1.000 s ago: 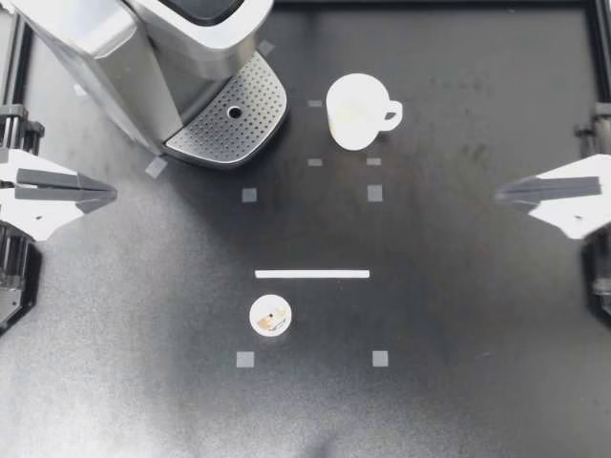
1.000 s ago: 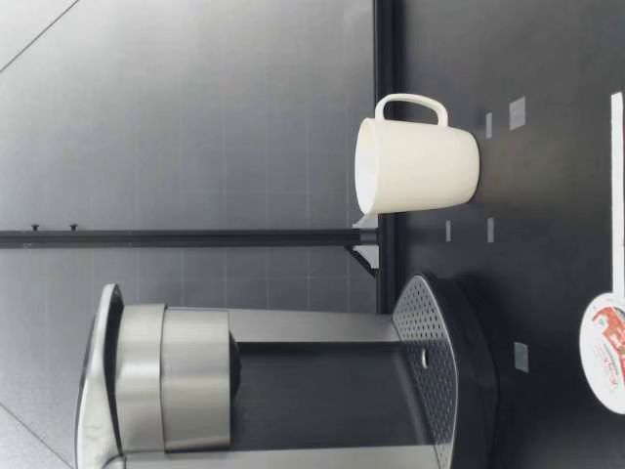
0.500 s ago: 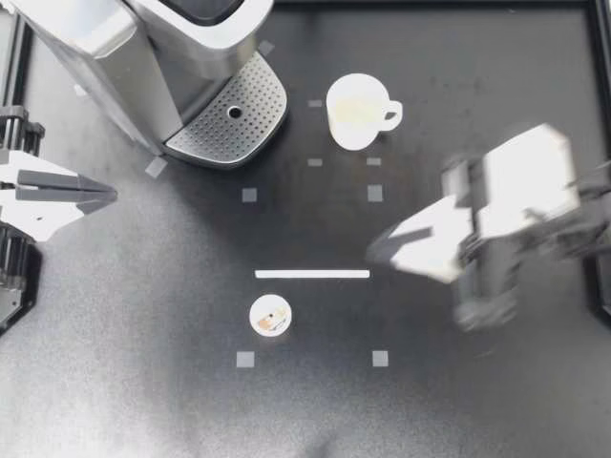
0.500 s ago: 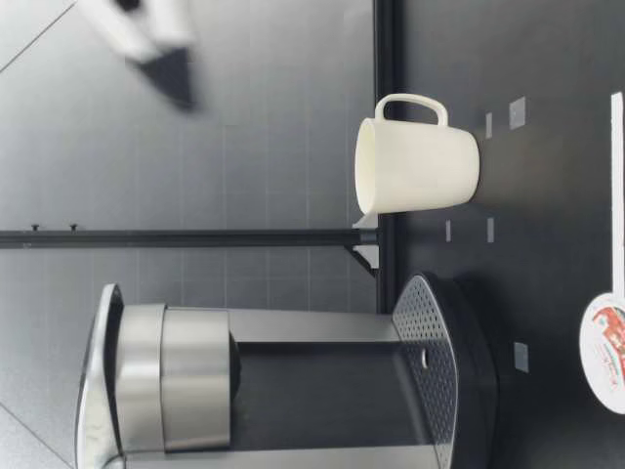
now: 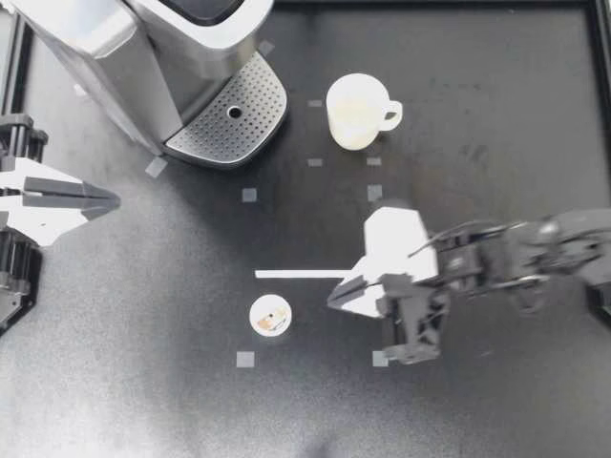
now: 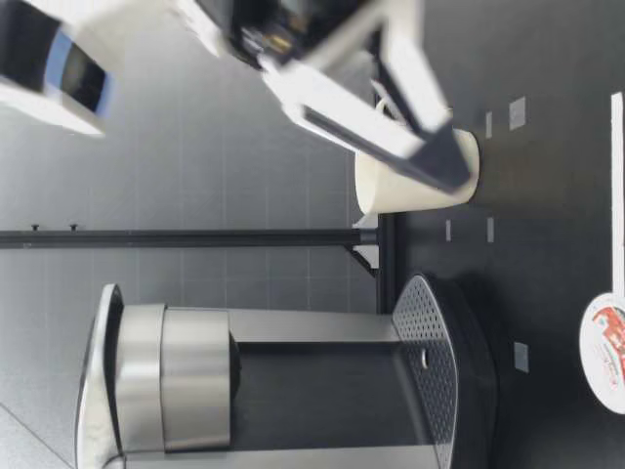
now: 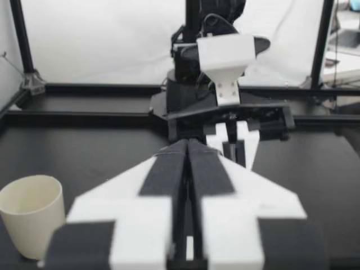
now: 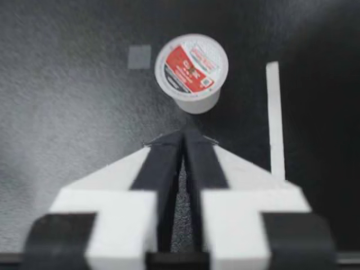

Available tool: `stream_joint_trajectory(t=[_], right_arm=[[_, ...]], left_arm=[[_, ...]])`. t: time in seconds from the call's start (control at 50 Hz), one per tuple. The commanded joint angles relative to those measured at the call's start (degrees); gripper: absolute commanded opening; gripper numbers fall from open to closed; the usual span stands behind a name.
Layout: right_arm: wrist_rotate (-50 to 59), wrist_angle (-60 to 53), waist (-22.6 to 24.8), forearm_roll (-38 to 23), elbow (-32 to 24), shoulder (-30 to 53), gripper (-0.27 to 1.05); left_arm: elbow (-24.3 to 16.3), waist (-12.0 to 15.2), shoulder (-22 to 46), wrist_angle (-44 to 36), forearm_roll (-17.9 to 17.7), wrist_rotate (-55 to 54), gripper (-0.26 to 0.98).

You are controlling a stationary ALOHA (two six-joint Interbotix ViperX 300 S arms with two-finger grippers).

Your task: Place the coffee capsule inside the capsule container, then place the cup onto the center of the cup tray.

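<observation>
The coffee capsule (image 5: 270,317), white with a red lid, stands on the black table near the front; the right wrist view shows the capsule (image 8: 192,68) just ahead of the fingertips. My right gripper (image 5: 334,296) hovers right of it, fingers together, holding nothing. The white cup (image 5: 358,111) stands upright at the back, right of the machine's perforated cup tray (image 5: 229,114). My left gripper (image 5: 113,199) rests shut at the left edge. In the low view a gripper (image 6: 449,166) hangs in front of the cup (image 6: 391,195).
The silver coffee machine (image 5: 124,57) fills the back left corner. A white tape strip (image 5: 305,274) lies between capsule and cup, with small grey tape squares (image 5: 380,359) around it. A black frame rail (image 5: 601,57) borders the table.
My right arm swung in from the right edge toward the middle and down, ending with its tip close to the capsule. Left arm, cup and capsule stayed put.
</observation>
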Motion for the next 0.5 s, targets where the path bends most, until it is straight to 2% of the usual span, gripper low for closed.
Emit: stream_joint_trajectory(t=[0.0,0.24,0.48], right_arm=[[-0.18,0.00,0.35,-0.09,-2.11,0.97,0.37],[-0.44,-0.53,0.35,-0.62,-3.08,3.69,0.75],[-0.79,-3.96,0.35,-0.88,-3.60,6.94,0.78]], left_arm=[[-0.62,0.09,0.09,-0.35,0.09,0.00,0.06],[0.09,0.09,-0.26,-0.09,0.00,0.00,0.06],[0.53,0.09,-0.35,-0.09,0.09,0.09,0.06]])
